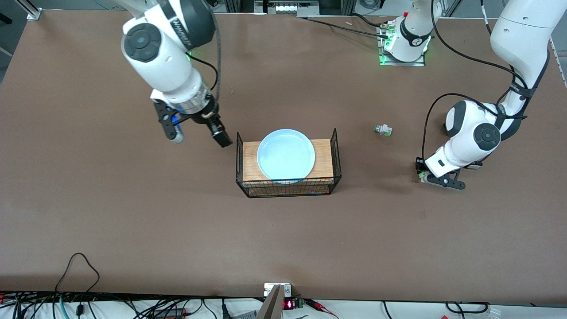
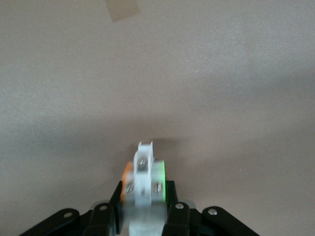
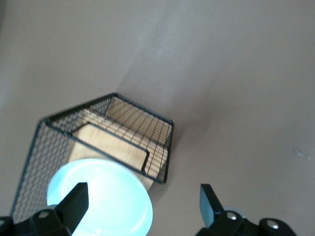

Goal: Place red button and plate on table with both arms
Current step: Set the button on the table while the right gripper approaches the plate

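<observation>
While the round pale-blue glossy plate (image 1: 286,154) sits on the wood top of the black wire rack (image 1: 288,188) at the centre of the front view, neither half of the job looks finished. The left arm's black two-finger pincer (image 1: 423,176) is down low at the matte brown surface (image 1: 133,221), in the middle band of the frame toward the left arm's end. Its wrist view shows it clamped on the tiny whitish red button (image 2: 143,177), green trim on one flank and a reddish-orange edge on the other. Whether the button already touches the surface cannot be told. It seems to be at the point of being set down, with only letting go and lifting off left.

The right arm's pincer (image 1: 197,135) hangs with its fingers wide apart over the bare surface just beside the rack, toward the right arm's end, holding nothing. The plate is untouched, so gripping it, lifting it off the rack and laying it on the surface all remain.

A similar small white piece with a green cap (image 1: 382,130) lies on the surface between rack and left arm, higher in the frame than the left pincer.
</observation>
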Robot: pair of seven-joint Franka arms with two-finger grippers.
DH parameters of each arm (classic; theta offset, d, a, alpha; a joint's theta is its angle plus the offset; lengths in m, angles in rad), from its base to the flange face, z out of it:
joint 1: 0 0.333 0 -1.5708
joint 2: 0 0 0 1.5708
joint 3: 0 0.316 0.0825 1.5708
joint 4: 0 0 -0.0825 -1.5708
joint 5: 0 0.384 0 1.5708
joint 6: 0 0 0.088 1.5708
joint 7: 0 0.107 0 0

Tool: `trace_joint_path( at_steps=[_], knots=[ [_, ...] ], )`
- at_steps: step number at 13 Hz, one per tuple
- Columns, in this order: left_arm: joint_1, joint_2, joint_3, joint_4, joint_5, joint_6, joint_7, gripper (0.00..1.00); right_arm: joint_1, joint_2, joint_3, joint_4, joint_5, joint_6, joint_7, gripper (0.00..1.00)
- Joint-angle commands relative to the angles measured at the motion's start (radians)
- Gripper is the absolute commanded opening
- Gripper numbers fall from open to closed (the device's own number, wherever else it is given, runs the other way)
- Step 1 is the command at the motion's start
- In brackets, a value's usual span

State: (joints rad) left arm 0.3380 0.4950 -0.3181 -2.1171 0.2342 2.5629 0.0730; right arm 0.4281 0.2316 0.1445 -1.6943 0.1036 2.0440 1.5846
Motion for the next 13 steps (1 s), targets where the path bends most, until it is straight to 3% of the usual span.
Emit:
trace_joint_path(
  at_steps=[1,3,7,13],
  knots=[
    [0.012,0.01,-0.01,0.002,0.02,0.005,0.01,0.55,0.046,0.012,0.001,0.001,-0.011,0.033,0.076,1.0],
    [0.013,0.005,-0.012,0.006,0.02,-0.003,0.01,1.0,0.078,0.026,0.0,0.002,-0.016,0.064,0.086,1.0],
    [0.01,-0.036,-0.021,0.04,0.02,-0.107,-0.001,1.0,0.118,0.071,-0.003,0.004,-0.044,0.096,0.087,1.0],
    [-0.016,-0.058,-0.104,0.371,0.019,-0.619,-0.044,1.0,0.169,0.182,-0.01,0.028,-0.143,0.154,0.084,1.0]
  ],
)
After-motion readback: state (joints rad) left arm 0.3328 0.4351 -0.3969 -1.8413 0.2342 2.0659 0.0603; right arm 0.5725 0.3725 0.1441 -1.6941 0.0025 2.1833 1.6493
